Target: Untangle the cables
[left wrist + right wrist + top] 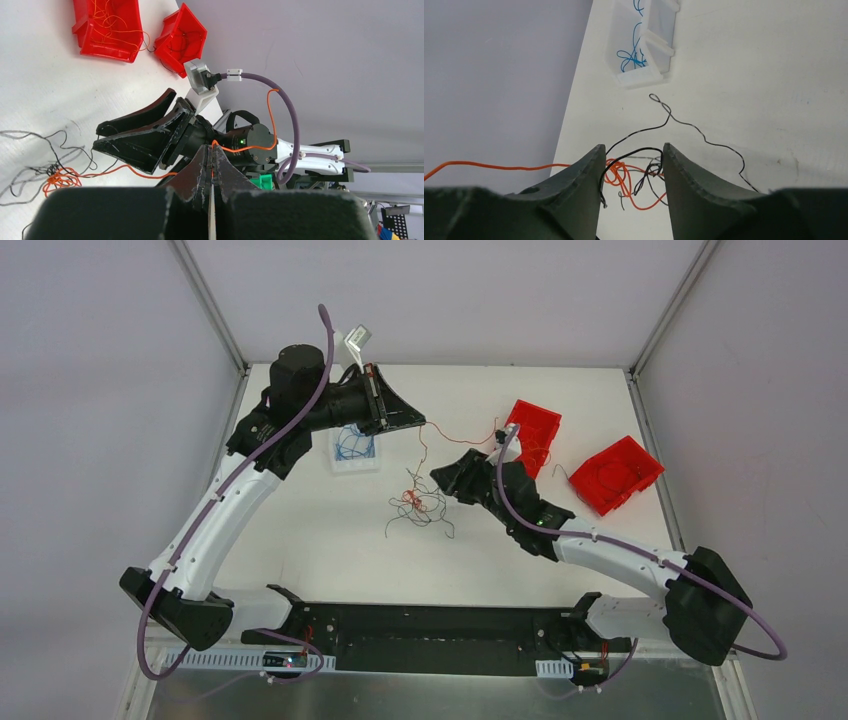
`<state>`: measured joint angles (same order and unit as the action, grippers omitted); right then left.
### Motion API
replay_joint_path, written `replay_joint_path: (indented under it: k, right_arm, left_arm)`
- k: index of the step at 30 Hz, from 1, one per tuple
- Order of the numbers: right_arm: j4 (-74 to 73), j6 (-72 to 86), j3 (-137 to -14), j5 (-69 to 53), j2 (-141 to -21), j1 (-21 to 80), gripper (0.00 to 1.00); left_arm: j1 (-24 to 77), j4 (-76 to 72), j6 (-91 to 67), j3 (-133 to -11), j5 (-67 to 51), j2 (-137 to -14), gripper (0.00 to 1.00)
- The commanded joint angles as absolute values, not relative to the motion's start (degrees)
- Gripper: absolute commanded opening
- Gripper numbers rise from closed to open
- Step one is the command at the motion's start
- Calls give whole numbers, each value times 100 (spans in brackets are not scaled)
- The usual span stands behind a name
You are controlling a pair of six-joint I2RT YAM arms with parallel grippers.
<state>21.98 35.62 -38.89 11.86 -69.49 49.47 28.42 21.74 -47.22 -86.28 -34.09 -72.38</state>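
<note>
The cables [415,505] lie knotted at the centre of the top view, black strands around an orange clump. One orange strand [452,433] runs up into the left gripper [421,424], whose fingers are pressed together on it. The right gripper [630,147] stands spread over the knot, with a black loop [636,150] between its fingers. The step in hand is probably drawing the orange strand free. The next move would be to pin the black strands. The strand's path through the knot is too fine to make out.

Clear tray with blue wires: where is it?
Top view, left of centre: the clear tray sits by the left arm, up-left of the wire tangle.
</note>
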Motion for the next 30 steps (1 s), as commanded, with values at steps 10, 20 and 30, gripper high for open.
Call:
replay_joint_path:
  k: [10,20,30]
  right_arm:
    - [1344,3850,-3986,1702,-6642,4843,0]
    - [-1411,3786,-2997,2863,-4950,3320,0]
    - [-2407,3465,-2772,3364,-3615,2277,0]
  left_arm:
    - [2420,2647,-4061,-8623,-2624,-6643,0]
    - [1705,4979,-2186,-9483,1930,-6012,0]
    - [1697,5054,-1636,-9222,3696,-5875,0]
